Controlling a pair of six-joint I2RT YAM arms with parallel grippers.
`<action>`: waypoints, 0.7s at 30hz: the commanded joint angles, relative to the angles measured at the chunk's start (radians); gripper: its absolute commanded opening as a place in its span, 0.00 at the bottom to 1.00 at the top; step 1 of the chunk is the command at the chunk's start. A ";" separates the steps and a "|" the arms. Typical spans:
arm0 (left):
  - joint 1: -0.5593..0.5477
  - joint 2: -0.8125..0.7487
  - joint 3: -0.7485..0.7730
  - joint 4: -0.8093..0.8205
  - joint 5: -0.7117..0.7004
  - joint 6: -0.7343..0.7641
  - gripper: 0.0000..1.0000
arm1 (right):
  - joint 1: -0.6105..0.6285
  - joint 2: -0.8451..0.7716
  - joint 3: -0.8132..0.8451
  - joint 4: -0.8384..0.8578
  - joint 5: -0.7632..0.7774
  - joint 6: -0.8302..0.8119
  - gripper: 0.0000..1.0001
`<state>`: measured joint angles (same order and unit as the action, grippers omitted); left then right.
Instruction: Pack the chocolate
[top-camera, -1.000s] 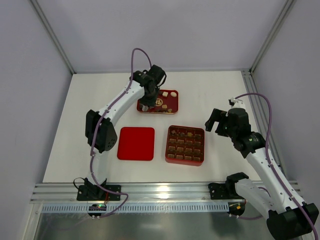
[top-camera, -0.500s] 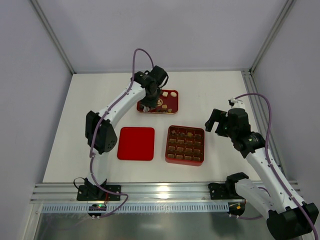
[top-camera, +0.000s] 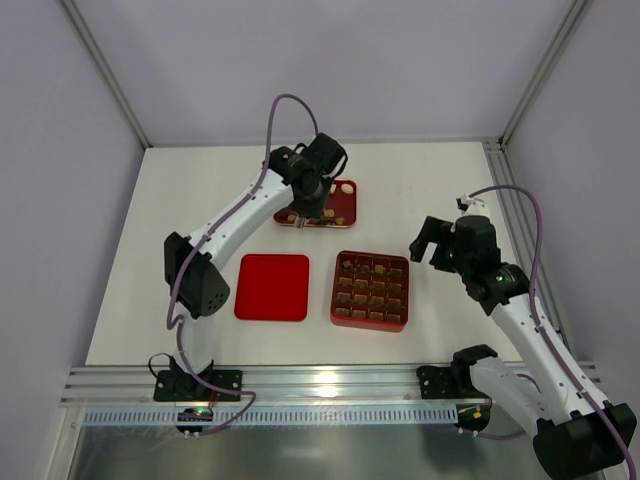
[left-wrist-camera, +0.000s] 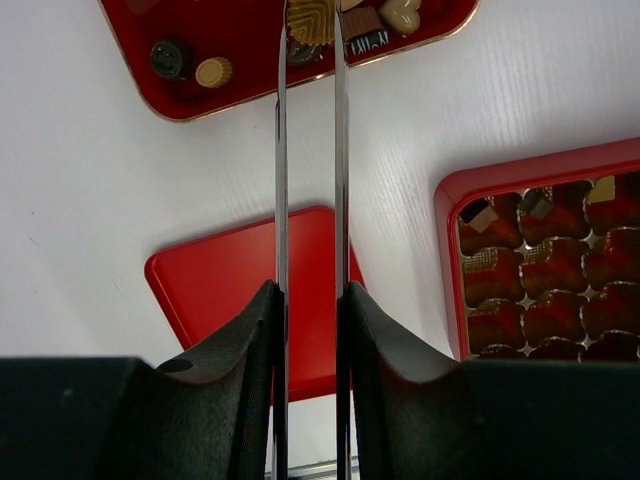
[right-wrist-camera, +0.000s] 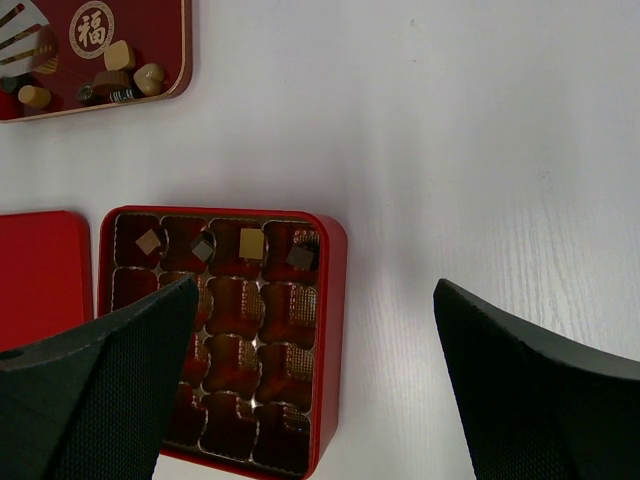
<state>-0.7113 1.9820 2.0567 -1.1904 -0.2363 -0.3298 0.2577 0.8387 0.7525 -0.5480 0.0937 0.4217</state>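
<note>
1. Top external view: my left claw (top-camera: 299, 217) hangs over the near-left part of the red tray (top-camera: 349, 190), which sits at the far middle of the white table (top-camera: 450, 180). My right claw (top-camera: 428, 241) is well apart from it, off to the right of the gridded red box (top-camera: 368, 326).
2. Left wrist view: my two blades are drawn close together, with only a narrow gap between them. A tan ridged piece (left-wrist-camera: 310, 20) fills that gap at the tips and touches both blades. I have it pinched, above the tray.
3. Loose chocolate (left-wrist-camera: 214, 71) lies in the tray on both sides of my blades. Among it are a dark round piece (left-wrist-camera: 170, 57) to the left and a cream heart (left-wrist-camera: 400, 12) to the right. A small dark bit shows between the blades, but I cannot tell what it is.
4. Right wrist view: my right claw's fingers are spread as wide as they go, one at each lower corner of the view. They grip nothing. The box lies below them and a little to the left.
5. Boxed pieces (right-wrist-camera: 251, 243) sit one to a cell along the box's far row, four in all: two tan and two darker. The cells I can see nearer to me show glossy red-brown lining.
6. A flat red lid (top-camera: 272, 287) lies just left of the box, with a strip of table between them.
</note>
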 joint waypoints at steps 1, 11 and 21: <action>-0.031 -0.087 -0.010 -0.020 -0.023 -0.021 0.28 | -0.003 0.007 -0.004 0.040 0.008 0.006 1.00; -0.151 -0.238 -0.145 -0.023 -0.028 -0.094 0.28 | -0.005 0.013 -0.013 0.059 0.006 0.023 1.00; -0.290 -0.348 -0.299 -0.014 -0.044 -0.183 0.28 | -0.003 0.010 -0.012 0.053 0.017 0.034 1.00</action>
<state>-0.9771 1.6852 1.7943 -1.2171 -0.2573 -0.4664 0.2577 0.8536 0.7414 -0.5274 0.0940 0.4473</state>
